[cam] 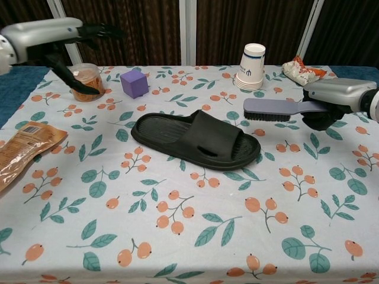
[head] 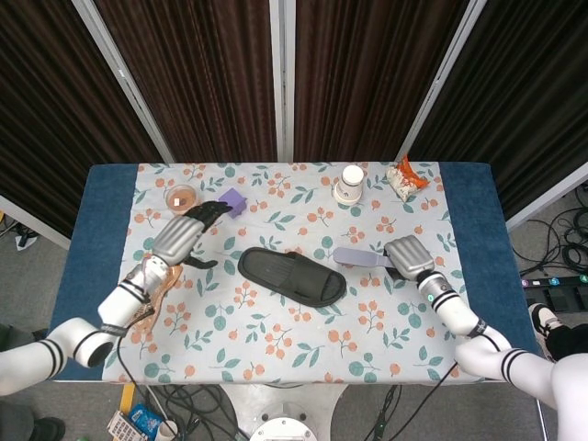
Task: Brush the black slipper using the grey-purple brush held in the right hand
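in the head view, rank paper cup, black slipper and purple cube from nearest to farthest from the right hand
1. paper cup, behind the right hand, toward the table's far edge.
2. black slipper, mid-table, to its left.
3. purple cube, far left, near the left hand.

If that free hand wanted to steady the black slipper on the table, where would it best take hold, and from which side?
Probably the open heel end of the black rubber slipper, which lies flat and points toward the left hand. That end is low and bare, so fingers coming down from the left could press or pinch its rim. The raised strap sits toward the right hand holding the grey-purple brush, so that part stays free for brushing.
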You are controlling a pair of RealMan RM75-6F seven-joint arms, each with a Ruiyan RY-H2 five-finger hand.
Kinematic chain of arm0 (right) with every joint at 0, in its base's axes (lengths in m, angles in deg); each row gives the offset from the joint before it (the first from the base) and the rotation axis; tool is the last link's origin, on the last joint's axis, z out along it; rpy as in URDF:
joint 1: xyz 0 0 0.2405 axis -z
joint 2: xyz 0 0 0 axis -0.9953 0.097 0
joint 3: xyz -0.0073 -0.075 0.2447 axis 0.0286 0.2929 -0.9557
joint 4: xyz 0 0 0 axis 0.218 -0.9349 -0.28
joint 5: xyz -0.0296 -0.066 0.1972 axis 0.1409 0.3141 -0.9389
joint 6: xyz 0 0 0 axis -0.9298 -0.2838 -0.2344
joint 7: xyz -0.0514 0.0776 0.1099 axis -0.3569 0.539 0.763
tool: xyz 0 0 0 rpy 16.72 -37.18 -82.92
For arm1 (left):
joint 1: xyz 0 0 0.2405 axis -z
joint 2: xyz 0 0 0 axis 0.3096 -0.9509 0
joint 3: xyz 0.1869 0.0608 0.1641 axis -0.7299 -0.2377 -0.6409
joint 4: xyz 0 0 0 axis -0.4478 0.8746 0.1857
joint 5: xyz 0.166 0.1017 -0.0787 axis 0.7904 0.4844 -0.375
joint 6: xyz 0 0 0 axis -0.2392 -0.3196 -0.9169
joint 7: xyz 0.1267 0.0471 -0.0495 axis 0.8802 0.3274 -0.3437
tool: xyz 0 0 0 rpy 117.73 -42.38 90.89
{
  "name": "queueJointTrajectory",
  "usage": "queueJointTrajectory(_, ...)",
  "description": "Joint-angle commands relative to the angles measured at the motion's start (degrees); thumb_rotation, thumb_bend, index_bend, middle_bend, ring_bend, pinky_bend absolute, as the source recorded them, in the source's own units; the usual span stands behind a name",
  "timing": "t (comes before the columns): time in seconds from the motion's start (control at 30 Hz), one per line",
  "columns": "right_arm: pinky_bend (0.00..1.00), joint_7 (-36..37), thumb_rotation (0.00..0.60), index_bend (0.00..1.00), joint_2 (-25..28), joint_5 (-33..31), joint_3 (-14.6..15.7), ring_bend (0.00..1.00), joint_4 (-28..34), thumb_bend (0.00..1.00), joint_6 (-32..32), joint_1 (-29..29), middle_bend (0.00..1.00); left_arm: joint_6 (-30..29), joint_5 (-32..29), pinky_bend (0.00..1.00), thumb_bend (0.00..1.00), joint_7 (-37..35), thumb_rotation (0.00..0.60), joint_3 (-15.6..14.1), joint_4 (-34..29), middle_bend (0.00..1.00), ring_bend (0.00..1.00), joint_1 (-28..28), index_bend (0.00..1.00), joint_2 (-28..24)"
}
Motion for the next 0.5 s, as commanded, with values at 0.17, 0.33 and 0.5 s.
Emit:
queueJointTrajectory(0.17,0.38,-3.5,0.6,0.3,-0.9,-3.1,-1.2,0.27,0.1,0.1,2.1,0.0,0.34,-5.2,0.1,0.15,0.21,-0.9,0.6,-2.0,-2.3,0.16,0.05,-6.0,0.11,-3.4)
queueJointTrajectory(0.33,0.15,-6.0,0.6,0.0,1.9,-5.1,-1.2,0.02,3.7,0.0,2.7,0.8,0.09,-7.6,1.0,0.15,0.21,-1.1,0.6,-2.9,-3.2,0.16,0.05,-8.7,0.11,-4.4)
queueJointTrajectory(0.5,0.09,-6.2,0.6,0.0,7.9,-4.3,-1.3,0.0,10.5,0.0,-1.5,3.3,0.02,-9.9,1.2,0.15,0.21,0.6,0.6,-4.3,-4.9,0.16,0.05,-12.0,0.11,-7.6)
